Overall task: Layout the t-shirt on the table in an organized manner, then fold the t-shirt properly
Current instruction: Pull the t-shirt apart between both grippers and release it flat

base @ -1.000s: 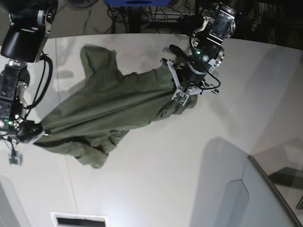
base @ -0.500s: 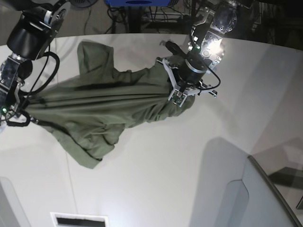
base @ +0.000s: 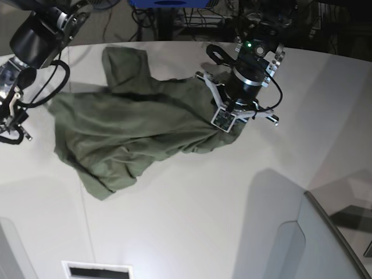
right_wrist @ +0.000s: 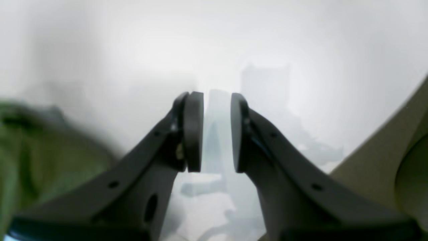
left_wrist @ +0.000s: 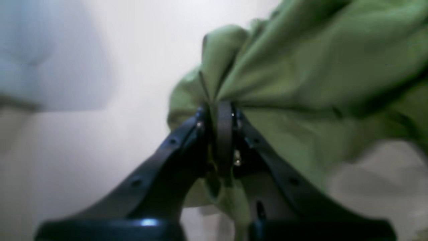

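The olive-green t-shirt lies crumpled on the white table, with one sleeve or corner pointing toward the far edge. My left gripper is at the cloth's right end, shut on a bunched fold of it. The left wrist view shows the pads pinched on the t-shirt at the left gripper. My right gripper hangs just left of the shirt's left edge, apart from it. In the right wrist view the right gripper is open with nothing between the pads, and the t-shirt shows only at the left edge.
A grey raised panel fills the near right corner. A small slotted opening sits at the front edge on the left. Cables and dark equipment stand beyond the table's curved far edge.
The right gripper has opened and let go of the shirt's left end. The cloth, stretched between both grippers before, has dropped slack onto the table. The left gripper keeps its hold.
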Available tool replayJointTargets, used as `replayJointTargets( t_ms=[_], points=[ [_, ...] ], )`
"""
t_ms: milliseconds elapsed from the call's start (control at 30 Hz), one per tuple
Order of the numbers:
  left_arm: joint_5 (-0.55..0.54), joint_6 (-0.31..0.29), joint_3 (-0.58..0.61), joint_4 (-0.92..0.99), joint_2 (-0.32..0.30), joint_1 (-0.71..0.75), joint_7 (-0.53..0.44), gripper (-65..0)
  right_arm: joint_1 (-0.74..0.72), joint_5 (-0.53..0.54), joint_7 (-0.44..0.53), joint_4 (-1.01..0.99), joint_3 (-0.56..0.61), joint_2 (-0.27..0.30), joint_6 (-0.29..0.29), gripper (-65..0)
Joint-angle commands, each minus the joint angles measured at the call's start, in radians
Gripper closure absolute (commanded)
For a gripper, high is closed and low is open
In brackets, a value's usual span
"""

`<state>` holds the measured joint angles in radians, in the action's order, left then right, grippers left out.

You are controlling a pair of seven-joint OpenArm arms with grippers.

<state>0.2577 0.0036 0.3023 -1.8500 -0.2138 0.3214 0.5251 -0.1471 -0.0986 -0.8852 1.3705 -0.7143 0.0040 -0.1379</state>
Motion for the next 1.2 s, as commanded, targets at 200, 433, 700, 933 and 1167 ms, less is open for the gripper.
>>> replayJointTargets(
  t_ms=[200, 433, 700, 933, 1167],
  points=[
    [0.124, 0.006, 0.002, -0.014, 0.006, 0.014, -0.021, 0.0, 0.134, 0.004, 0.119, 0.232, 0.322, 0.014, 0.312, -2.6],
    [0.125, 0.006, 0.004, -0.014, 0.006, 0.028, -0.021, 0.0, 0.071, 0.004, 0.128, 0.079, 0.511, 0.012, 0.343, 0.0],
    [0.124, 0.006, 0.004, -0.014, 0.009, 0.060, -0.021, -8.2, -0.042, 0.006, 0.133, -0.214, 0.509, 0.011, 0.346, 0.0],
    [0.124, 0.003, 0.002, -0.015, 0.029, 0.072, -0.021, -42.9, -0.047, 0.006, 0.194, -0.316, 0.509, 0.018, 0.343, 0.0],
    [0.124, 0.002, -0.007, -0.017, 0.020, 0.074, -0.021, -63.5, -0.049, 0.006, 0.197, -0.345, 0.490, 0.075, 0.341, 0.0]
  ],
)
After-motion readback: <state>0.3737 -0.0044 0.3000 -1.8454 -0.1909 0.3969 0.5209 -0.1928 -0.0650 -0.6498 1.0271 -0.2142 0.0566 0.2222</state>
